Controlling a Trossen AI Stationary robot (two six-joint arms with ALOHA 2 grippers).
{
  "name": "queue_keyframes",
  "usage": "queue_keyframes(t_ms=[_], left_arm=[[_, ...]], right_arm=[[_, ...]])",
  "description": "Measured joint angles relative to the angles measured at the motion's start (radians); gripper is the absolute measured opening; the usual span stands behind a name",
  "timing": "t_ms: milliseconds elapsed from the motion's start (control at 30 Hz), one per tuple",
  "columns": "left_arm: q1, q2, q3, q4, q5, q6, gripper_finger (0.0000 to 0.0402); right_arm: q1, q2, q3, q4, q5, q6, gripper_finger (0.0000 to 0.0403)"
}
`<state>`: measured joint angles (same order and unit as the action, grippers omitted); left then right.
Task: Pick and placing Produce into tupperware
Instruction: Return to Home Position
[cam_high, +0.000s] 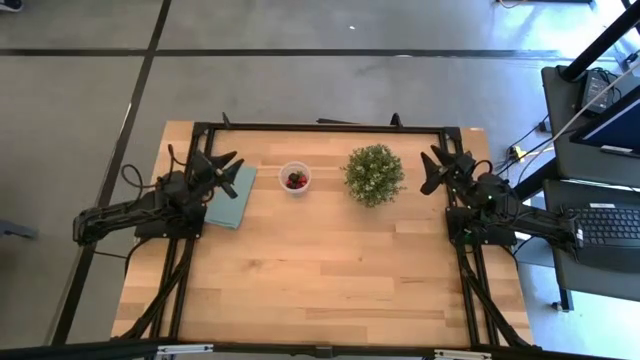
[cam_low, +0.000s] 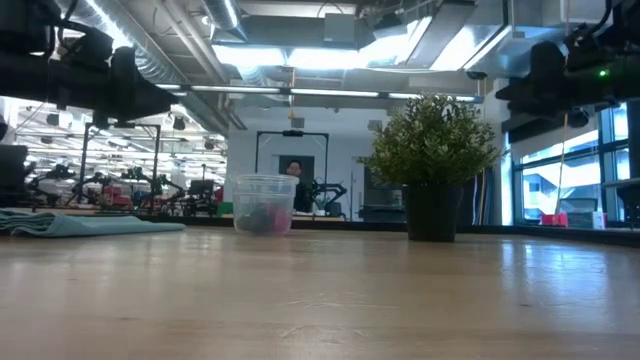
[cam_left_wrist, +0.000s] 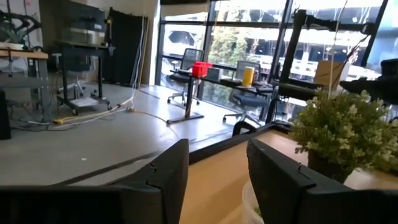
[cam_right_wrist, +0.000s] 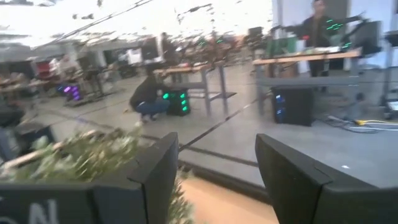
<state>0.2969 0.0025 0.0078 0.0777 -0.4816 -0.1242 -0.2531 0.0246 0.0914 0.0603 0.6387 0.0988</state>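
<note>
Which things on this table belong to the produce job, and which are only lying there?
For the job: tupperware, produce inside it, left gripper and right gripper, both open, at opposite sides.
Just lying about: potted plant, teal cloth.

A grey concrete floor (cam_left_wrist: 74, 137) stretches to tall windows (cam_left_wrist: 230, 37), office chairs (cam_left_wrist: 188, 61) and bright ceiling lights (cam_low: 300, 55).
</note>
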Motion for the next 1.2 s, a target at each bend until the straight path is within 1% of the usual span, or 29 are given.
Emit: queue_keyframes(t_ms=[100, 167, 433, 600, 800, 967, 1200], left_arm=[[0.000, 0.000, 0.000, -0.005, 0.011, 0.003, 0.0152], [0.000, 0.000, 0.000, -0.007, 0.019, 0.003, 0.0149], [0.000, 0.003, 0.000, -0.009, 0.022, 0.003, 0.0153], [0.000, 0.011, 0.000, -0.009, 0.023, 0.003, 0.0159], [0.000, 0.066, 0.000, -0.011, 0.033, 0.003, 0.0152], [0.000, 0.126, 0.000, -0.012, 0.035, -0.001, 0.0146], [0.000, 0.154, 0.000, -0.011, 0.035, -0.006, 0.0152]], right_arm=[[0.000, 0.000, 0.000, -0.035, -0.050, 0.007, 0.0217], [0.000, 0.000, 0.000, -0.040, -0.064, 0.012, 0.0217], [0.000, 0.000, 0.000, -0.042, -0.065, 0.010, 0.0217], [0.000, 0.000, 0.000, -0.133, -0.066, 0.075, 0.0217], [0.000, 0.000, 0.000, -0.205, -0.066, 0.110, 0.0217], [0.000, 0.000, 0.000, -0.290, -0.066, 0.183, 0.0217], [0.000, 0.000, -0.007, -0.272, -0.059, 0.178, 0.0217]])
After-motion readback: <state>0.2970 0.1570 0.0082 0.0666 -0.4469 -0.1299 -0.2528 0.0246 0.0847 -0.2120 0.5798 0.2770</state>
